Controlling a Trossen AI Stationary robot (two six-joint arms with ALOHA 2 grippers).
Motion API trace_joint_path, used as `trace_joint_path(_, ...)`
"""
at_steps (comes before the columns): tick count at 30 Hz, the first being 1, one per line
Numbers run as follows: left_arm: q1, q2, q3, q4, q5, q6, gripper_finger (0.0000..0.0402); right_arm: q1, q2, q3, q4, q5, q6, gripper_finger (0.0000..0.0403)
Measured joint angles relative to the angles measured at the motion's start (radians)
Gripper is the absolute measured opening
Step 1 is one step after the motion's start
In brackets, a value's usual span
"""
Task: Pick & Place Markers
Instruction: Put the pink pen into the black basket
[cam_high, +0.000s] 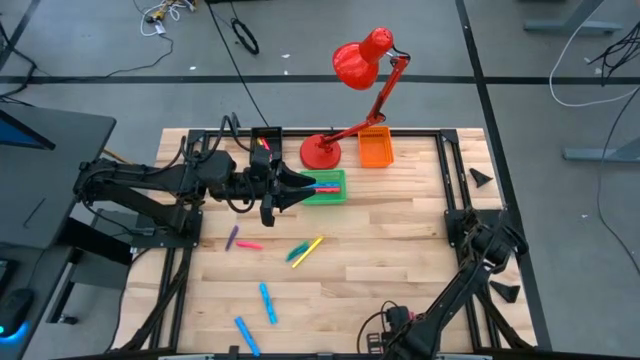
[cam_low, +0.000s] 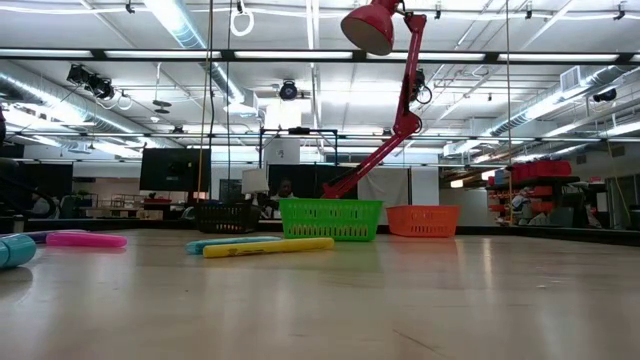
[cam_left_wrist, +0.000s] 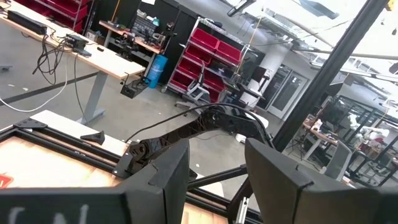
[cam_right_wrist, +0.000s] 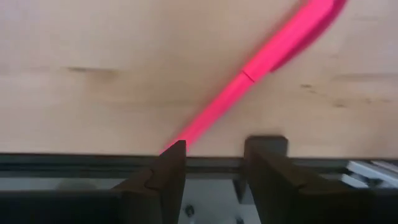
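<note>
Found the left gripper (cam_high: 296, 190) raised over the left edge of the green bin (cam_high: 333, 197), at the far middle of the table (cam_high: 400, 260). Saw its fingers (cam_left_wrist: 166, 180) set moderately wide, with nothing between them.

Logged pink and blue markers (cam_high: 327, 186) lying inside the green bin. Noted a small red-pink item in the black bin (cam_high: 266, 139) just left of the lamp base, too small to identify. Found the orange bin (cam_high: 375, 150) to the right of the red lamp (cam_high: 357, 62).

Counted six loose markers on the tabletop:
- purple marker (cam_high: 232, 237) and pink marker (cam_high: 250, 244), left of centre, nearly touching
- green marker (cam_high: 297, 251) and yellow marker (cam_high: 312, 245), side by side at centre
- two blue markers (cam_high: 268, 302), well apart from the rest, toward the near left edge

Confirmed the pink, green and yellow ones lying flat in the low view, in front of the bins.

Found the right arm (cam_high: 455, 285) folded at the near right. Saw the right gripper (cam_right_wrist: 214, 167) low over the wood at the table edge — fingers moderately wide apart and holding nothing. Noted a further pink marker (cam_right_wrist: 261, 59) lying diagonally just ahead of it; cannot tell whether its end touches a finger.
</note>
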Motion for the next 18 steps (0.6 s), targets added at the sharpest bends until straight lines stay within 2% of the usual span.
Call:
trace_joint_path(9, 0.000, 0.000, 0.000, 0.000, 0.000, 0.000, 0.0162, -0.024, 0.000, 0.000, 0.042, 0.022, -0.007, 0.0165)
trace_joint_path(18, 0.000, 0.000, 0.000, 0.000, 0.018, 0.001, 0.0162, -0.027, 0.005, 0.001, 0.096, -0.014, 0.001, 0.0165)
